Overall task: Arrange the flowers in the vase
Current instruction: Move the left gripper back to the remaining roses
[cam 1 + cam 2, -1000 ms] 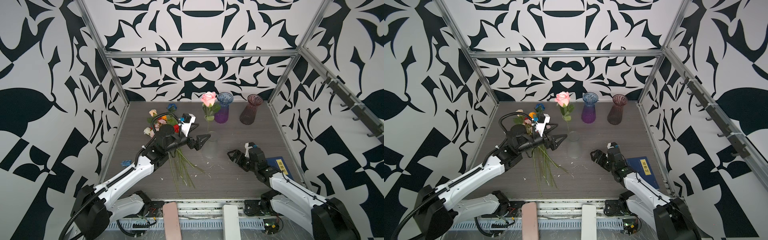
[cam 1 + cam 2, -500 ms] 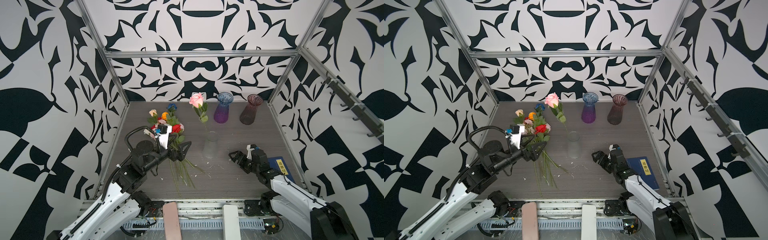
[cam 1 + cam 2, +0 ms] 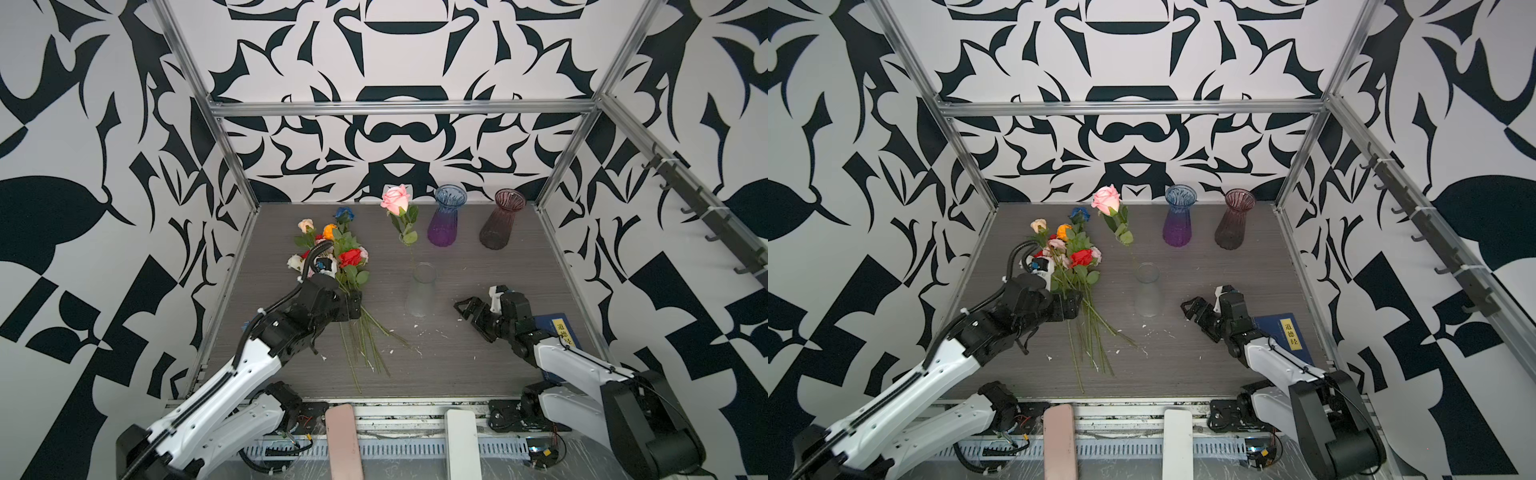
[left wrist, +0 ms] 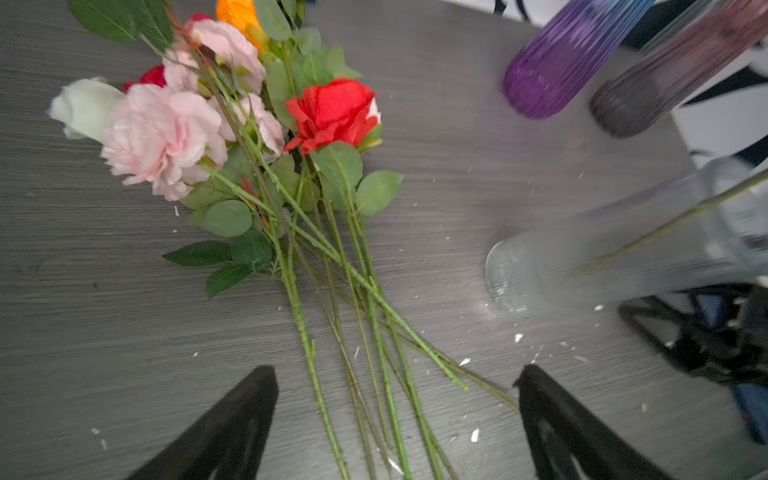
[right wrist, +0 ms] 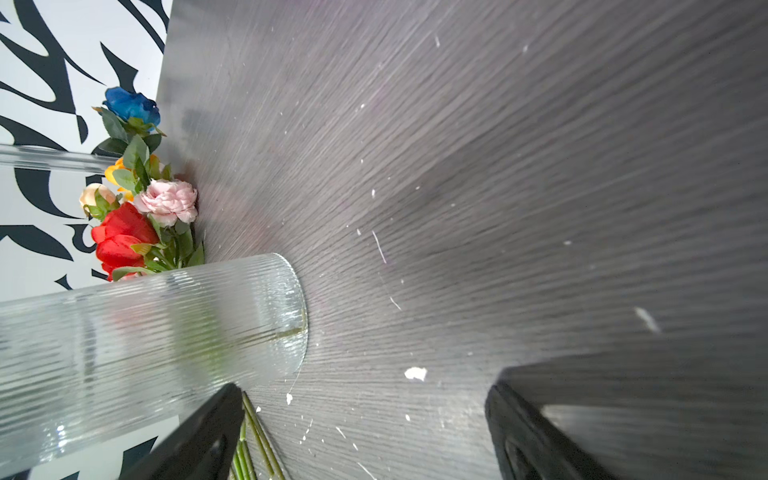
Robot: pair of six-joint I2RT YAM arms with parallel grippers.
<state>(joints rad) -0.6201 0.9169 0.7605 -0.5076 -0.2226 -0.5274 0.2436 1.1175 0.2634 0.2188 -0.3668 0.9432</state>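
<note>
Several flowers [image 3: 343, 259] lie in a bunch on the table's left half, heads toward the back wall and green stems [image 4: 365, 316] fanned toward the front. My left gripper [image 3: 354, 305] hovers open over those stems; in the left wrist view its jaws [image 4: 397, 374] straddle them without touching. A pink rose [image 3: 395, 198] stands leaning in the clear ribbed vase [image 3: 422, 291] at the table's middle, and both top views show it [image 3: 1106, 199]. My right gripper [image 3: 467, 309] rests open just right of the vase [image 5: 166, 332], with nothing between its fingers.
A purple-blue vase [image 3: 446, 220] and a dark pinkish vase [image 3: 500, 224] stand at the back right. A blue book [image 3: 557, 328] lies under my right arm. White flecks [image 5: 415, 373] dot the table. Metal frame posts edge the table on both sides.
My left arm has drawn back from the clear vase to above the bunch's stems. The pink rose, left in the vase, has tipped leftward. The right arm has barely moved.
</note>
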